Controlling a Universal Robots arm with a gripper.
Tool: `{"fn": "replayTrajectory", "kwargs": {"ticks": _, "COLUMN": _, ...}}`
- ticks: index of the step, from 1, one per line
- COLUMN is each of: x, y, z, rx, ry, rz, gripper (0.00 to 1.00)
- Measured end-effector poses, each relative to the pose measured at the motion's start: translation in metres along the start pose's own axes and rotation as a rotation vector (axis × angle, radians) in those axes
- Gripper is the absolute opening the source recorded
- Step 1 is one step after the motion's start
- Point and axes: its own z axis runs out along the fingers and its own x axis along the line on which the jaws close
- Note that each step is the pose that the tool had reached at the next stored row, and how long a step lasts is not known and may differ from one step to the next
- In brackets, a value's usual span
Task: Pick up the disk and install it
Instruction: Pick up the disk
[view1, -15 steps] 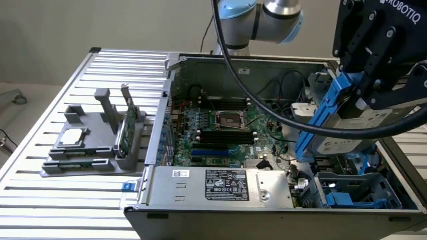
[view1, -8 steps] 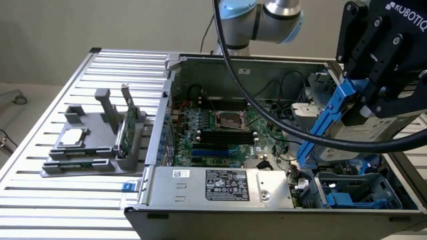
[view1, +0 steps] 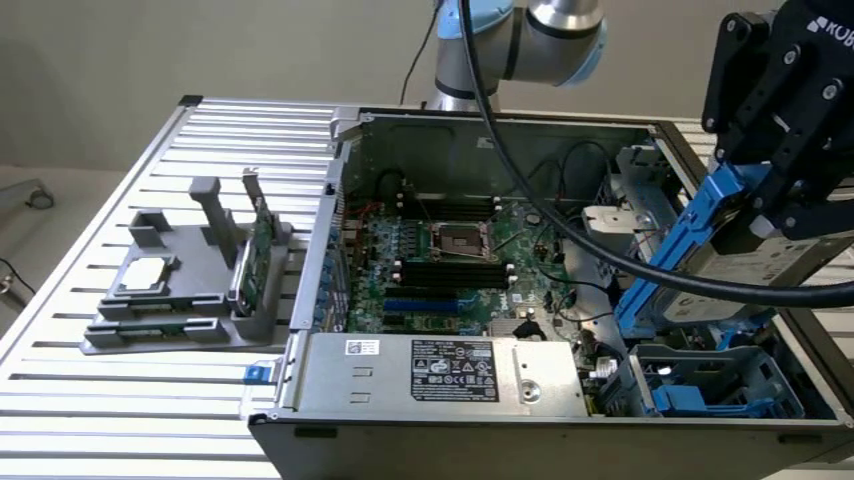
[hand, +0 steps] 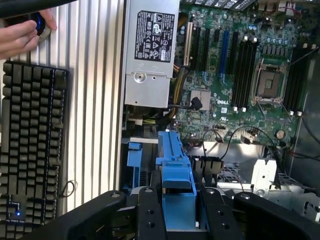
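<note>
Disk (view1: 777, 262) lifted, not yet installed
The hand (view1: 785, 205) is clamping the disk by its blue carrier, holding it tilted above the bay (view1: 707, 388) in the case; pickup is looking done, seating is waiting.

At two o'clock, exterior view, the edge crops the gripper (view1: 787, 215); its fingers hide part of the disk (view1: 763, 266).

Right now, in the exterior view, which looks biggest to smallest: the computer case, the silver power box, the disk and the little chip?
Largest: computer case.
Then silver power box and disk: too close to rank, since the disk is held up, maybe nearer the camera, and partly hidden.
Smallest: little chip.
</note>
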Motion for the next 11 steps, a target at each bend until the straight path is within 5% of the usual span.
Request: {"fn": "replayTrajectory", "kwargs": {"ticks": 11, "x": 0.002, "y": -0.0075, "z": 0.0128, "rx": 0.0067, "ry": 0.0066, "rz": 0.086, "gripper": 0.33}}
